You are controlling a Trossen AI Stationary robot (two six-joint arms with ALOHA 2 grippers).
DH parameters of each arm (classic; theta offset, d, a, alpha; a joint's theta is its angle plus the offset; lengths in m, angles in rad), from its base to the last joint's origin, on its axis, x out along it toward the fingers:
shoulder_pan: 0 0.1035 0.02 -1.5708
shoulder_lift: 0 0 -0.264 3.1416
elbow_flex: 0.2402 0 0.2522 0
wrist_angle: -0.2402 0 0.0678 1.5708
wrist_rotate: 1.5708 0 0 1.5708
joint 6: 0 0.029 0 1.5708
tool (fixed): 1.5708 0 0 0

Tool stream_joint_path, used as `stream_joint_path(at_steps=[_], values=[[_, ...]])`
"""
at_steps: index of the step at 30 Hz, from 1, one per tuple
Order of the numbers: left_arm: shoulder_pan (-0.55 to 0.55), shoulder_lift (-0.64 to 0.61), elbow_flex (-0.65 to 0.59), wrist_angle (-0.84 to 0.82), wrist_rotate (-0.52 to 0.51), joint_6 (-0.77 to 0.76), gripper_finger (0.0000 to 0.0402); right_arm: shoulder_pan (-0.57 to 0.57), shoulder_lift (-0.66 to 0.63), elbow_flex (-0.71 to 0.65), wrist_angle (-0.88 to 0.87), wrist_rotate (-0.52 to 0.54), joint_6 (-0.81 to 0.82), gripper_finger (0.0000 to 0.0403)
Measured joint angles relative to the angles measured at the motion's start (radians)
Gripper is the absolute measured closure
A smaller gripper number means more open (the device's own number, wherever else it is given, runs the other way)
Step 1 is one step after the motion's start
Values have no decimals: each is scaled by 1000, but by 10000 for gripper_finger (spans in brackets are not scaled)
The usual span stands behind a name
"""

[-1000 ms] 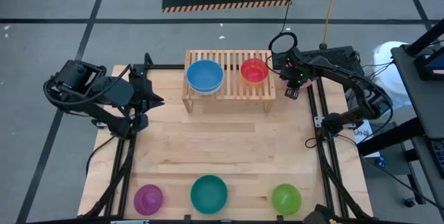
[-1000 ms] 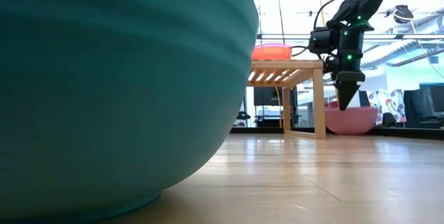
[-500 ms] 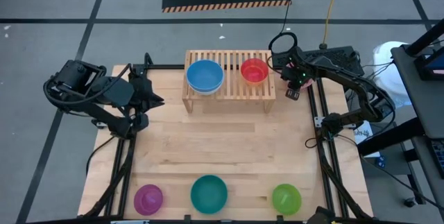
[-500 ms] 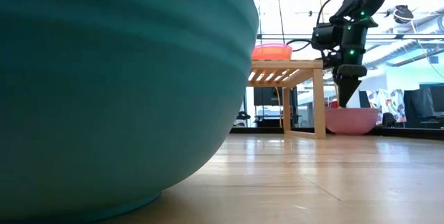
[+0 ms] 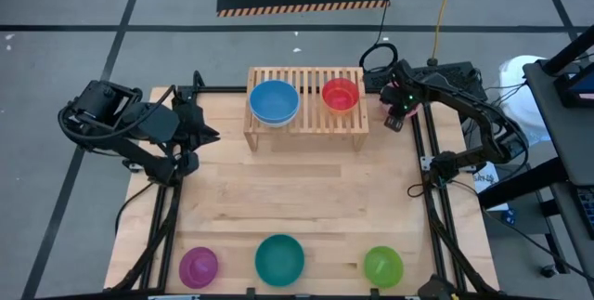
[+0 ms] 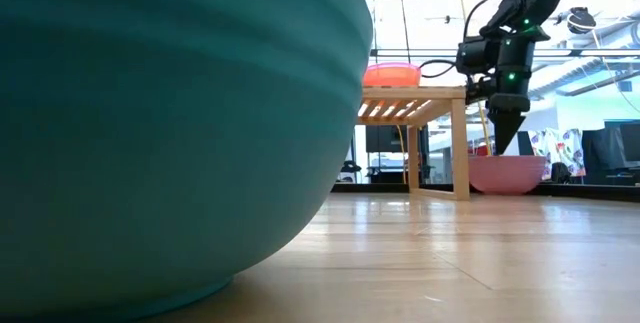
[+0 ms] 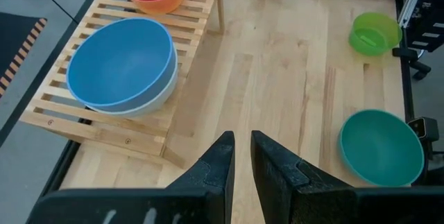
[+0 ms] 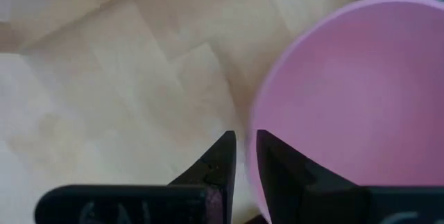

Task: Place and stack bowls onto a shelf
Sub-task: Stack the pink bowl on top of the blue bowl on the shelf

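Note:
The light-wood shelf (image 5: pixel 306 119) stands at the table's far middle. On it, a blue bowl (image 5: pixel 274 101) sits nested in a white one (image 7: pixel 157 99), and a red bowl (image 5: pixel 341 94) in a yellow-orange one (image 7: pixel 165 2). The pink bowl (image 6: pixel 512 175) rests on the table right of the shelf, mostly hidden under my right arm in the high view. My right gripper (image 6: pixel 501 147) points down over its rim (image 8: pixel 255 123), fingers slightly open. My left gripper (image 7: pixel 242 144) waits slightly open by the table's left edge (image 5: pixel 202 125). My right gripper comes from above, pointing down, its slightly open fingertips (image 8: pixel 225 148) at the pink bowl's rim (image 8: pixel 258 113). Whether they touch the rim I cannot tell. The bowl rests on the table on its base.
Along the near edge stand a purple bowl (image 5: pixel 199 266), a larger teal bowl (image 5: pixel 279 259) that fills the low view's left (image 6: pixel 150 113), and a green bowl (image 5: pixel 383 266). Bare wood lies between them and the shelf. Cables and frame rails run past the far right corner.
My right gripper has shifted a little toward the table's right edge above the pink bowl, still pointing down. The bowls have stayed in place.

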Motion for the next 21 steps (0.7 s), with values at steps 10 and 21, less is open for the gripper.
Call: stream_joint_path(at_steps=[10,21], values=[[0,0,0,0,0,0,346,-11,4,0,-10,-37,-7,351],[0,0,0,0,0,-1,346,-16,69,0,15,-6,-27,351]])
